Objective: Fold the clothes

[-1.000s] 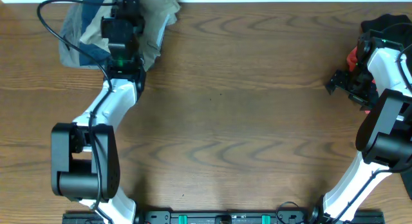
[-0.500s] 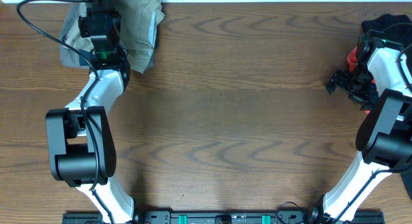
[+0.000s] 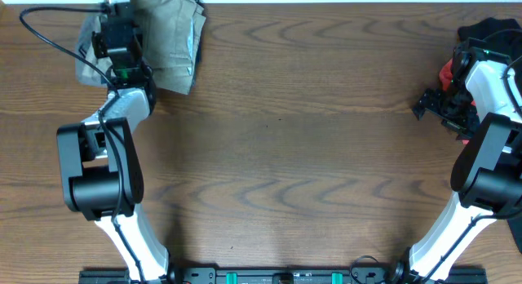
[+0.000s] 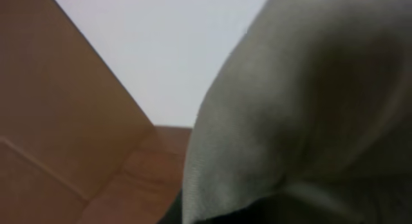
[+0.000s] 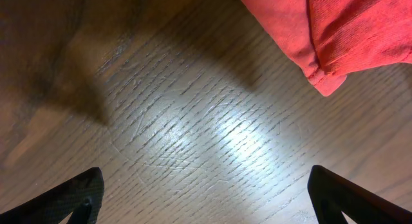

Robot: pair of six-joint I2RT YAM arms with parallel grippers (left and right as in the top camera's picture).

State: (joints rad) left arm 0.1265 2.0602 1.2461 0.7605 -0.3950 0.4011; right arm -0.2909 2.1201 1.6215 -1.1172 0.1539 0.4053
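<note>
Landmark: the table (image 3: 285, 153); every place below is given against it.
Arms: two, both mine, rooted at the table's near edge, one toward each near corner.
Grippers: two, one per arm.
Right gripper (image 3: 430, 104): over the table's right side, about halfway back; its fingers (image 5: 77, 198) are spread wide over bare wood and hold nothing.
Red garment (image 5: 335, 31): one, lying on the table just beyond my right gripper and apart from the fingers.
Black garment (image 3: 489, 29): one, at the table's far right corner, touching the red one.
Blue denim piece (image 3: 84, 59): one, at the table's far left corner, partly under the pale cloth.
Khaki trousers (image 3: 167, 43): one pair, bunched at the table's far left corner on top of the denim.
Left gripper (image 3: 117, 15): at the table's far left edge, over the trousers; fingers pressed together, pinching the khaki cloth, which rises close in front of my left wrist camera.
</note>
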